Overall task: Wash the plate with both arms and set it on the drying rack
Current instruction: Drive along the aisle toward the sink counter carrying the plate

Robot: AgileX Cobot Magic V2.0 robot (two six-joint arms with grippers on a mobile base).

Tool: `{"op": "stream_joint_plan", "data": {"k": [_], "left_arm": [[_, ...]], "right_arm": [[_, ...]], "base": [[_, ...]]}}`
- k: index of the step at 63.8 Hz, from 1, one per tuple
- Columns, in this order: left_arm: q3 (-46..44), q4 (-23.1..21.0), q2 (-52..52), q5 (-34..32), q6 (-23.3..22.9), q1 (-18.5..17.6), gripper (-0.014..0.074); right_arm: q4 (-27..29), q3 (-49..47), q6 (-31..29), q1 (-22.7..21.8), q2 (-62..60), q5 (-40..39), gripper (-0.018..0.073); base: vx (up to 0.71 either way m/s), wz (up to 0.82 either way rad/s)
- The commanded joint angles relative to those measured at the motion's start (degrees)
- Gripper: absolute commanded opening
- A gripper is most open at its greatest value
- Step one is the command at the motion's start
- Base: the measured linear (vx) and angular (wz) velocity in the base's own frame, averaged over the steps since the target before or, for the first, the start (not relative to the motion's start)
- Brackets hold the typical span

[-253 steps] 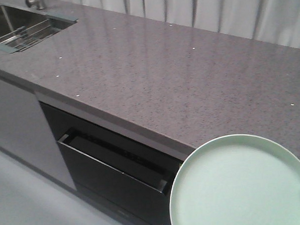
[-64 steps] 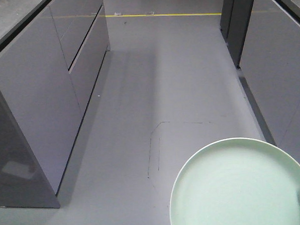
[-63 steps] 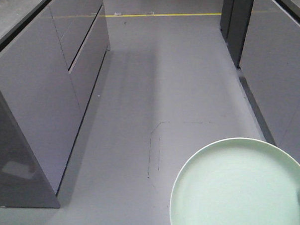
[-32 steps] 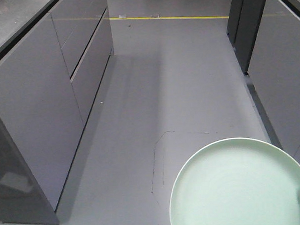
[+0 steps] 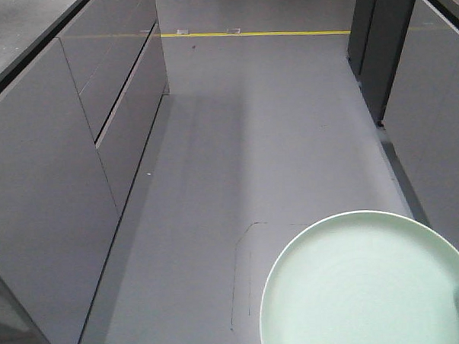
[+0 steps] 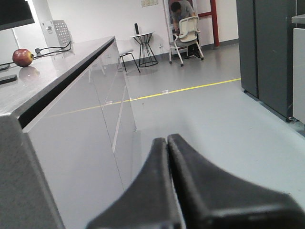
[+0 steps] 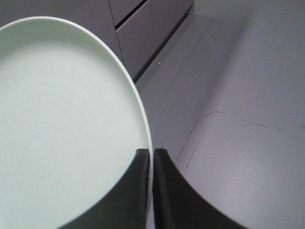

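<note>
Right gripper (image 7: 151,160) pinches the plate (image 7: 66,124) by its rim above the floor (image 7: 238,71); a jolt could drop it. Left gripper (image 6: 167,143) is closed, empty.

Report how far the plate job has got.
Done: the right tool is clamped on the rim of the plate. In hand: the plate hangs over the grey floor between cabinets; the left tool is shut and empty. Left, it seems: washing and racking; neither sink nor drying rack is in view.
</note>
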Motion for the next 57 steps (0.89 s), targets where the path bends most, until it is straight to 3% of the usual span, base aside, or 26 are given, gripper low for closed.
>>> {"op": "stream_joint_plan", "data": {"k": [1,57], "left_arm": [[-1.5,-0.1,-0.8,-4.4,-0.5,-0.4,-0.0006],[-1.5,-0.1,-0.8,-4.4,-0.5,-0.4,-0.0006]], "right_arm": [[1.4,-1.4,-0.4,-0.4,0.6,-3.7,-0.0004],[1.4,-1.4,-0.4,-0.4,0.6,-3.7,-0.0004]], "base": [[0.27,-0.02],[0.27,-0.03]]}}
